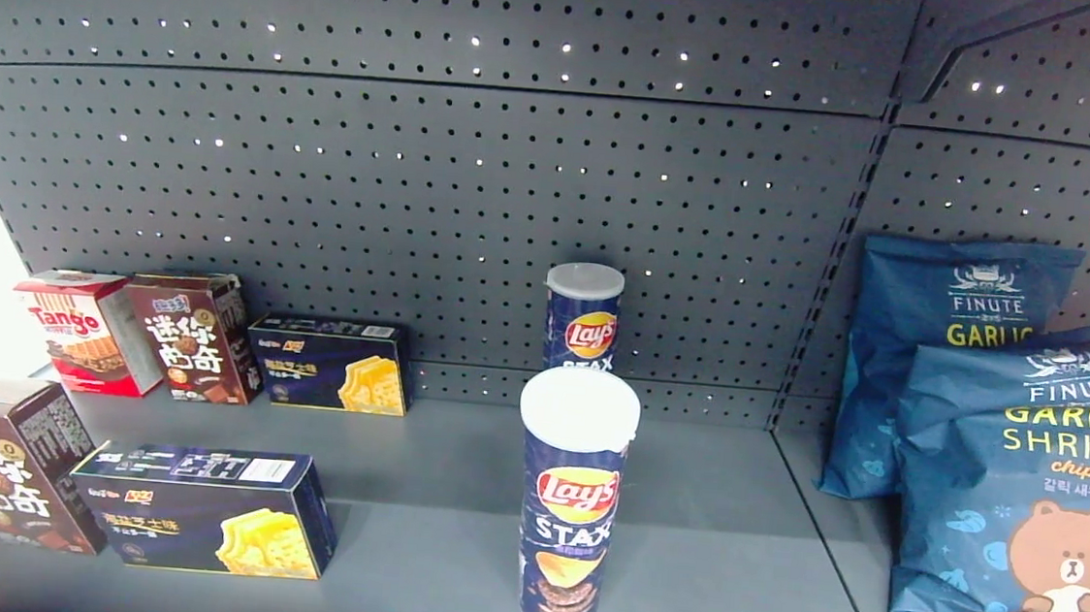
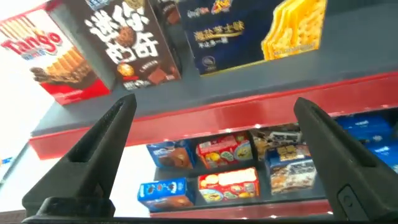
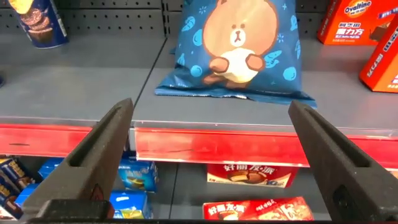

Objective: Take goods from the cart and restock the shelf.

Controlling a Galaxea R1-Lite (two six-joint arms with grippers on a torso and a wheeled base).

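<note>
Two blue chip cans stand upright on the grey shelf (image 1: 704, 513), one at the front (image 1: 571, 503) and one behind it (image 1: 583, 317) against the pegboard. My left gripper (image 2: 214, 162) is open and empty, held in front of the shelf's red edge below the left-hand snack boxes (image 2: 124, 43). Open and empty too, my right gripper (image 3: 217, 155) sits before the shelf edge, facing a blue chips bag with a bear (image 3: 239, 46). The bottom of the front can (image 3: 37, 22) is off to one side of it.
Red, brown and dark blue boxes (image 1: 198, 507) line the shelf's left in two rows. Two blue chips bags (image 1: 1016, 499) lean at the right. Lower shelves hold biscuit packs (image 2: 227, 168) and red boxes (image 3: 249, 177). Orange boxes (image 3: 373, 37) stand beside the bear bag.
</note>
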